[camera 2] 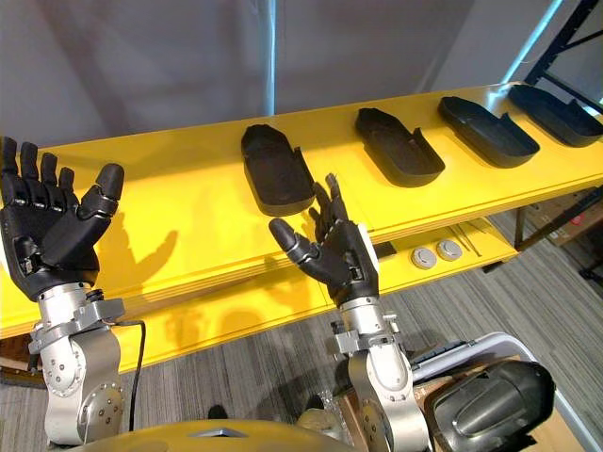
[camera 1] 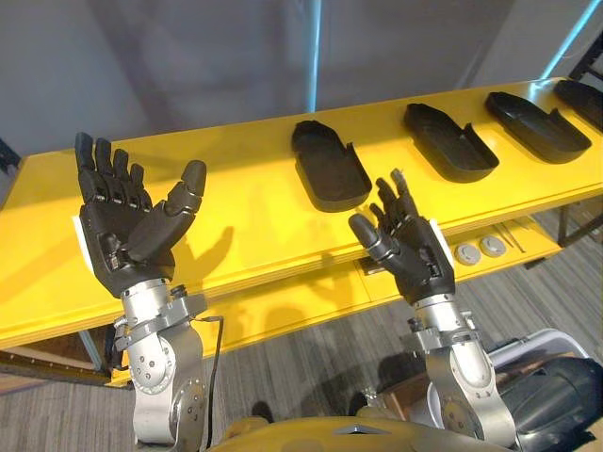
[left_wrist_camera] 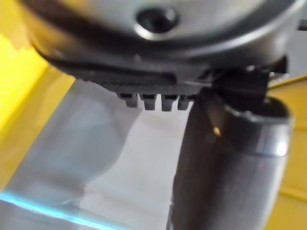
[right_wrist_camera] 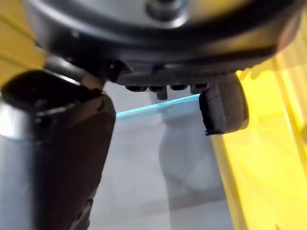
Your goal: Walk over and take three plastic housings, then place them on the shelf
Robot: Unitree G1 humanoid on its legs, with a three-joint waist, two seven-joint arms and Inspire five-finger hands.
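Left hand [camera 1: 118, 226] raised over the near left part of the yellow desk [camera 1: 236, 207], palm up, fingers spread and straight, holding nothing. Four black plastic housings lie in a row along the desk's far side, hollow side up: first housing [camera 1: 330, 165] at centre. Right hand [camera 1: 415, 250] is raised near it, fingers straight and parted, empty. Second housing [camera 1: 450, 141], third housing [camera 1: 537, 124] and fourth housing [camera 1: 581, 99] follow rightward, apart from one another.

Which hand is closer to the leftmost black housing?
Right. The right hand is open just in front of the leftmost housing; the left hand is raised open farther off to its left.
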